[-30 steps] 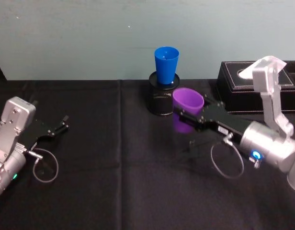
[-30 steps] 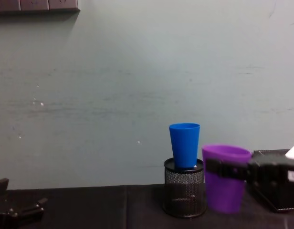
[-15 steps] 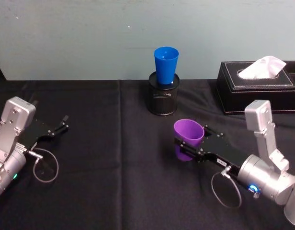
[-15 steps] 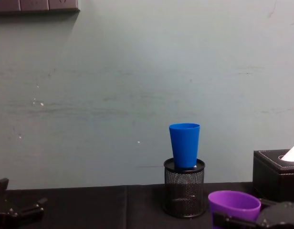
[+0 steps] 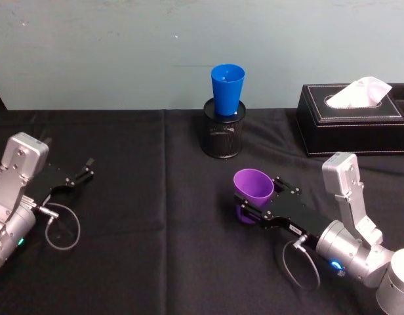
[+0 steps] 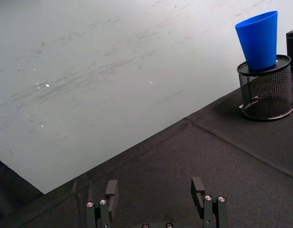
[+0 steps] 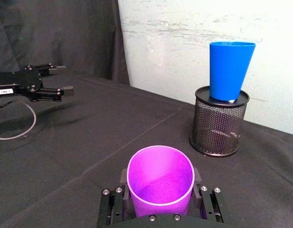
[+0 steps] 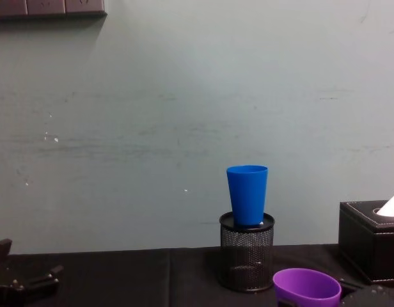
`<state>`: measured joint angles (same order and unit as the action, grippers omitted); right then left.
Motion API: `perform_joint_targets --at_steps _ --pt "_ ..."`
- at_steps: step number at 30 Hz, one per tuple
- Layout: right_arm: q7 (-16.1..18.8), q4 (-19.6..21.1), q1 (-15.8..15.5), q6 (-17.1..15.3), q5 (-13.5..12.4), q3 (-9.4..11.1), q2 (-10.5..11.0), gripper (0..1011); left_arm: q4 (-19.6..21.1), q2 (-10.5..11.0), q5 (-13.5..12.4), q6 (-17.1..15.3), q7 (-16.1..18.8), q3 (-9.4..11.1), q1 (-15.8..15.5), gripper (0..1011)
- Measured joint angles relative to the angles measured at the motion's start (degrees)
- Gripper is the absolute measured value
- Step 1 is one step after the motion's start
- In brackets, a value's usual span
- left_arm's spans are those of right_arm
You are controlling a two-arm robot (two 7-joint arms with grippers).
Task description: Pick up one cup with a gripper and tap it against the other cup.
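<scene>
Our right claw [image 5: 249, 211] pinches the purple cup [image 5: 253, 186] upright at near right of the counter [image 5: 156, 262], well apart from the blue cup [image 5: 227, 88] on the upturned mesh pen holder [image 5: 223, 136] farther back. Our left claw [image 5: 84, 172] rests spread, near left.

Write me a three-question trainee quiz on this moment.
1. Where does the plain blue plastic tumbler stand?
A) on top of the upturned black wire-mesh pen holder
B) on a tissue box
C) on the bare cloth
2. True or false: the right claw is shut on the plain purple plastic tumbler.
3. Short answer: is the left claw open or shut?

Key: 1 A. 2 true. 3 open, holding nothing.
</scene>
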<state>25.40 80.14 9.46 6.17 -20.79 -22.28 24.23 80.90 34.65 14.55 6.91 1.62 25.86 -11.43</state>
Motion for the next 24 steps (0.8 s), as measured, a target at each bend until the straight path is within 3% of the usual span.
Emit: perform_joint_targets --at_steps 11,24 --pt "0.89 -2.20 0.51 -1.06 -0.46 0.82 -1.93 726 0.00 0.00 0.00 0.00 0.00 0.00 0.00 1000" --pt "0.90 -2.43 0.62 -1.37 -0.25 1.04 -2.27 728 0.00 0.00 0.00 0.00 0.00 0.00 0.00 1000"
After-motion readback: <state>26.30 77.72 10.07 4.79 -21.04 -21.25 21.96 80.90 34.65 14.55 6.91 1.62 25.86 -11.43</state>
